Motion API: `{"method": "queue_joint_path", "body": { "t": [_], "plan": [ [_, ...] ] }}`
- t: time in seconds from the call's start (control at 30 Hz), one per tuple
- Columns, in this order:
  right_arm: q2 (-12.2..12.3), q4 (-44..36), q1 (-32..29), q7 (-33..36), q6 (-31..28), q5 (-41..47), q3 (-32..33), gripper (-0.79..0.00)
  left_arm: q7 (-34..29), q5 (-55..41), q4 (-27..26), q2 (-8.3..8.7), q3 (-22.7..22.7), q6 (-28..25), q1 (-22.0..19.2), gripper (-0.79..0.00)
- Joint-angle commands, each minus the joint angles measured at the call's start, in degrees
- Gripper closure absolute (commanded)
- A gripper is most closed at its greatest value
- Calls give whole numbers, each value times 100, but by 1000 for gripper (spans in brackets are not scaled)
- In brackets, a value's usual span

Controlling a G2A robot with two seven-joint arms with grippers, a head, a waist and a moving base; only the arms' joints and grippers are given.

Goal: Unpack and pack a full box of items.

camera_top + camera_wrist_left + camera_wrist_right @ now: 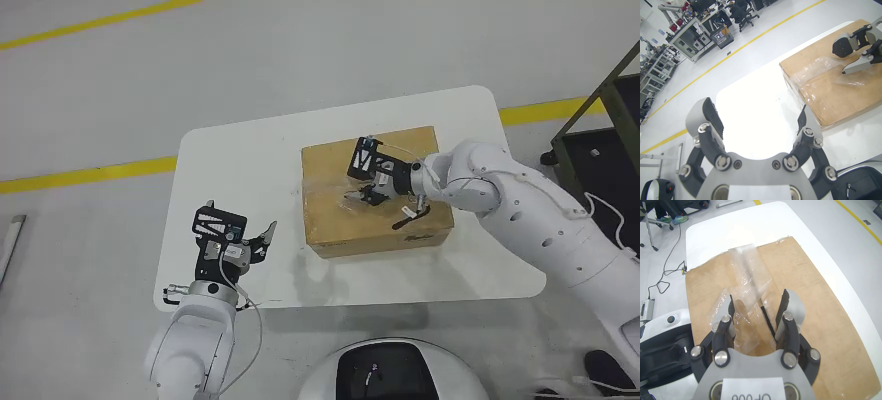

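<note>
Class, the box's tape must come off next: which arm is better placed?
Right. The right gripper hangs open over the top seam of the box, loose tape between its fingers. The left gripper sits open over bare table, beside the box.

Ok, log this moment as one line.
cardboard box: flaps down, clear tape partly peeled | right tool: open over tape | left tool: open above table
</note>
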Motion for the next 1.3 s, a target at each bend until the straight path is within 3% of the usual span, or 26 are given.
{"method": "queue_joint_path", "body": {
  "t": [0.0, 0.07, 0.2, 0.23, 0.5, 0.6, 0.67, 0.83, 0.87, 0.9, 0.93, 0.97, 1.27],
  "plan": [
    [-69, 142, 87, -66, -28, 10, -89, -302, 0, 0, 0, 0, 0, 0, 0, -785],
    [-136, 280, 172, -99, -46, 26, -164, -286, 0, 0, 0, 0, 0, 0, 0, -785],
    [-249, 517, 320, -148, -95, 26, -268, -28, 0, 0, 0, 0, 0, 0, 0, -785],
    [-270, 556, 369, -156, -103, -8, -277, 0, 0, 0, 0, 0, 0, 0, 0, -785],
    [-289, 319, 696, -208, -276, -1447, -342, -3, 0, 0, 0, 0, 0, 0, 0, -785],
    [-269, 121, 760, -315, -375, -2206, -390, -83, 0, 0, 0, 0, 0, 0, 0, -785],
    [-259, 7, 789, -461, -428, -2748, -440, -62, 0, 0, 0, 0, 0, 0, 0, -785],
    [-240, -236, 807, -979, -511, -3830, -530, -243, 0, 0, 0, 0, 0, 0, 0, -785],
    [-233, -245, 806, -1064, -559, -4033, -552, -419, 0, 0, 0, 0, 0, 0, 0, -785],
    [-227, -263, 783, -1170, -525, -4151, -540, -493, 0, 0, 0, 0, 0, 0, 0, -785],
    [-219, -295, 761, -1291, -550, -4225, -525, -714, 0, 0, 0, 0, 0, 0, 0, -785],
    [-209, -286, 738, -1349, -550, -4262, -485, -785, 0, 0, 0, 0, 0, 0, 0, -785],
    [-17, -403, 517, -1413, -932, -4227, 155, -785, 0, 0, 0, 0, 0, 0, 0, -785]
  ]
}}
